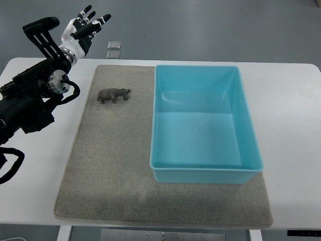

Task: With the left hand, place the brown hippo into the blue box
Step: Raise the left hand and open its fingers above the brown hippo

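Note:
A small brown hippo (114, 94) stands on the grey felt mat (105, 165), just left of the blue box (203, 173), which holds nothing. My left hand (86, 26) is raised at the top left, beyond the table's far edge, its fingers spread and holding nothing. It is well apart from the hippo, up and to the left of it. The black left arm (30, 100) comes in along the left edge. No right arm shows.
The white table (291, 125) carries the mat and the box. Two small pale squares (114, 49) lie on the grey floor beyond the table's far edge. A black cable loop (12, 168) hangs at the left edge.

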Controlling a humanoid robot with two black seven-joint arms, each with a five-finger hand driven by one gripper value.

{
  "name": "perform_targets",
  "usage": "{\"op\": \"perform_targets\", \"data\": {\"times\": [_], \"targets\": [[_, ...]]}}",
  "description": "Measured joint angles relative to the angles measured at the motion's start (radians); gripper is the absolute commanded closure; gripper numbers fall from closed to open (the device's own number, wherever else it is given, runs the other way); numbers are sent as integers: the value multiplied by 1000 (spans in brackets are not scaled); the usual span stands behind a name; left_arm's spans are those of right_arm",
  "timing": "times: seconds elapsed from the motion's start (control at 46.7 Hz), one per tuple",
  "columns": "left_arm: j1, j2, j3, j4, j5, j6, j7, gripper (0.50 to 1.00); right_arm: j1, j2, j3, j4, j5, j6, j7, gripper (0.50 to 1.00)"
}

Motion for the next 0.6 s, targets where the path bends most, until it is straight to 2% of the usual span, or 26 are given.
{"op": "perform_targets", "data": {"times": [0.3, 0.449, 0.599], "targets": [[-25, 19, 70, -1, 54, -27, 11, 506, 0, 0, 0, 0, 0, 0, 0, 564], [-30, 23, 158, -3, 186, -66, 11, 506, 0, 0, 0, 0, 0, 0, 0, 564], [-29, 29, 173, -9, 345, -139, 11, 506, 0, 0, 0, 0, 0, 0, 0, 564]]}}
